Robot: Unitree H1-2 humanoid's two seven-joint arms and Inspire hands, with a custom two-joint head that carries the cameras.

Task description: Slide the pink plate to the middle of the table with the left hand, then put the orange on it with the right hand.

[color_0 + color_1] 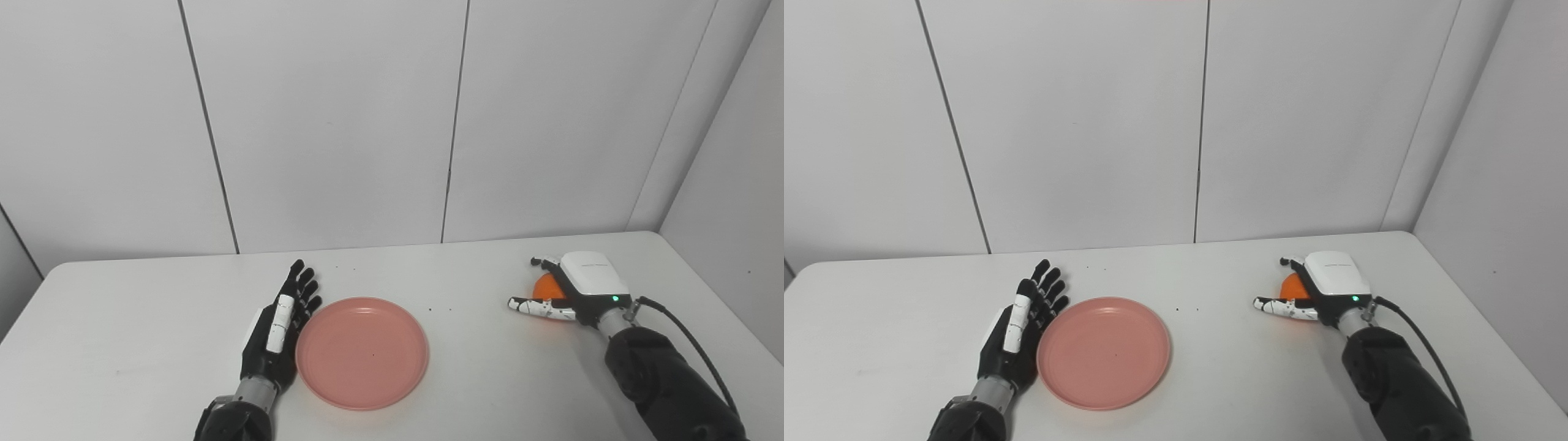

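Table (153, 367): white top, standing against grey wall panels (331, 122); a few dark specks are lying on it behind the plate.
Pink plate (361, 352): lying flat and empty, sitting a little left of the table's middle and toward the near edge.
Left hand (278, 327): lying along the plate's left rim, fingers (303, 285) stretched out straight and slightly fanned, pointing toward the wall. It is holding nothing. The palm side is facing the rim and appears to be touching it or sitting just beside it; actual contact cannot be told.
Orange (546, 286): sitting on the table's right side, well apart from the plate; only a small part is showing beneath the right hand.
Right hand (572, 288): covering the orange from above, white back upward, fingers curling over the far side and thumb (539, 307) reaching along the near side. Whether the grasp is closing firmly cannot be told.
Cable (692, 343): running along the right forearm.
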